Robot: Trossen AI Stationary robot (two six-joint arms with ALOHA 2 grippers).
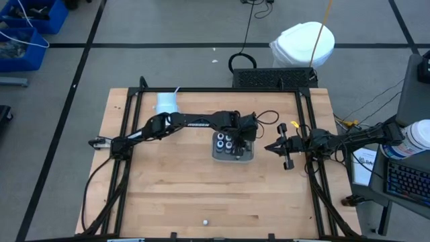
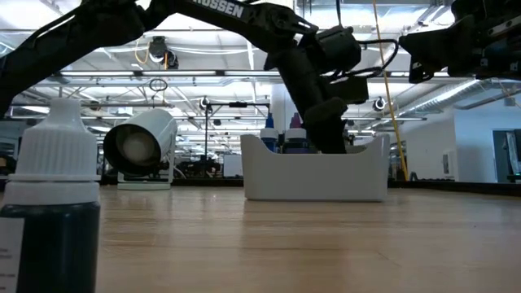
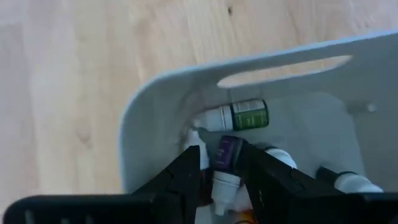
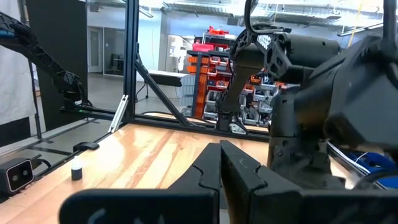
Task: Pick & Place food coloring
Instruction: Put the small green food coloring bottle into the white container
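A: Where is the left end effector (image 3: 221,168)?

B: Reaching into the grey tray (image 1: 247,156) near the middle of the tabletop (image 1: 175,188). Its fingers are part open beside a purple-labelled bottle (image 3: 227,152) of food coloring, the white cap pointing back toward the wrist.

A: Why so low inside the tray?

B: I judge the wall leaves little room, so the fingers come down from above. A green-labelled bottle (image 3: 239,116) lies on its side just beyond, toward the curved wall, and more white caps sit close beside the fingers.

A: The rest of the set?

B: From above, several round-topped bottles (image 1: 225,141) fill the tray's 9 o'clock half. 1 small bottle (image 1: 205,221) stands alone at 6 o'clock near the tabletop edge. A white cup (image 1: 166,103) lies on its side at 11 o'clock.

A: The right arm?

B: Its end effector (image 1: 277,146) waits at 3 o'clock of the tray, fingers together, holding nothing.

A: Risk?

B: Probably nudging neighbouring bottles during the lift.
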